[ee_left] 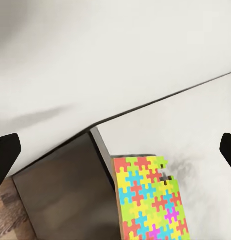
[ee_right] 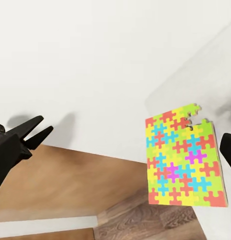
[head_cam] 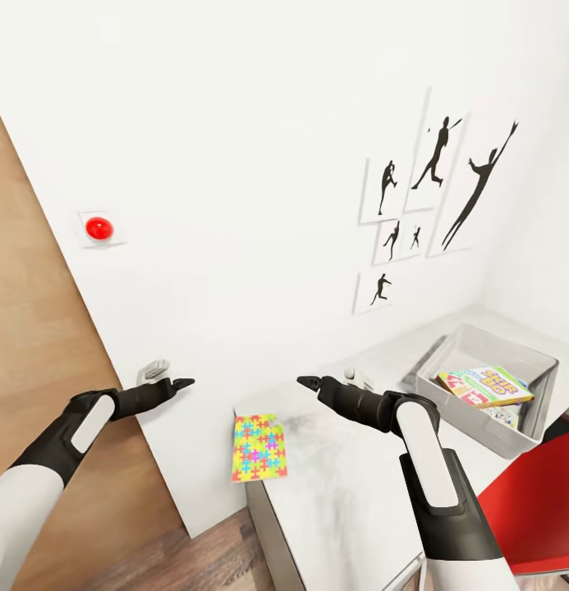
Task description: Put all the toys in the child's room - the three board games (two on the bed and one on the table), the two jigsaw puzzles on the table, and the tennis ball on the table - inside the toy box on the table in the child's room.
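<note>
Surveying the table point(head_cam: 341, 492), we find one jigsaw puzzle point(head_cam: 259, 446) lying at its far left corner, overhanging the edge. The toy box point(head_cam: 514, 435) sits toward the far right end and already holds cartoon-covered game boxes point(head_cam: 485, 386). Our left gripper point(head_cam: 182, 382) hangs off the table's left edge; our right gripper point(head_cam: 308, 381) hovers above the top. Both are empty, fingers apart. We judge the puzzle pick-up is in hand: next, one gripper must descend and pinch the overhanging edge.

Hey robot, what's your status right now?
Both claws, left and right, empty. Jigsaw puzzle overhangs the table corner. Toy box holds game boxes. Nothing blocking.
</note>
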`<state>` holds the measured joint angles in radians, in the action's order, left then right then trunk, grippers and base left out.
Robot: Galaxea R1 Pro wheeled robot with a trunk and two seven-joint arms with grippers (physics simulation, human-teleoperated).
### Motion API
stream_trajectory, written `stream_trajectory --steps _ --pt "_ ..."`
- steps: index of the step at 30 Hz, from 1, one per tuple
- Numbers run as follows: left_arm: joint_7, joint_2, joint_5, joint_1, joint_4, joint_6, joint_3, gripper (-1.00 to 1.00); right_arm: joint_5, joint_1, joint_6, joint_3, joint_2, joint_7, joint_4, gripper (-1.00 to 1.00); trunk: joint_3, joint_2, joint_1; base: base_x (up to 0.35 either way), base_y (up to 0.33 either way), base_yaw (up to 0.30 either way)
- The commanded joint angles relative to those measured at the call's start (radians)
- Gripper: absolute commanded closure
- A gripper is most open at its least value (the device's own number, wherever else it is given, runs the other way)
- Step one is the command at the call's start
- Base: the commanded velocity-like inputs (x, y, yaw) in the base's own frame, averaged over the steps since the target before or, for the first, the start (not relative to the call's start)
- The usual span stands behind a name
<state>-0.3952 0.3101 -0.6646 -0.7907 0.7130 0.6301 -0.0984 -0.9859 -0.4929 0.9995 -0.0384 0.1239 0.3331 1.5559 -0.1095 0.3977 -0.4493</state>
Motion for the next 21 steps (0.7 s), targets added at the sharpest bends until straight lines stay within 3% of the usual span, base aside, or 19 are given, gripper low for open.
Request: stream_trajectory --steps 1,14,21 --pt "0.000 0.001 -0.005 -0.001 0.000 0.003 -0.003 -1.00 -0.010 -0.001 0.002 0.000 0.000 0.010 0.001 -1.00 -0.002 0.002 -0.001 0.000 0.007 0.000" --pt "0.001 0.001 -0.010 -0.001 -0.008 0.009 0.001 -1.00 -0.010 -0.001 0.002 -0.001 -0.001 0.009 0.002 -1.00 -0.002 0.002 -0.001 0.000 0.002 0.000" --pt "0.000 0.001 -0.016 -0.001 -0.022 0.069 0.006 -1.00 -0.010 -0.001 0.002 0.000 -0.003 -0.033 0.004 -1.00 -0.002 0.002 -0.001 0.000 0.000 0.000"
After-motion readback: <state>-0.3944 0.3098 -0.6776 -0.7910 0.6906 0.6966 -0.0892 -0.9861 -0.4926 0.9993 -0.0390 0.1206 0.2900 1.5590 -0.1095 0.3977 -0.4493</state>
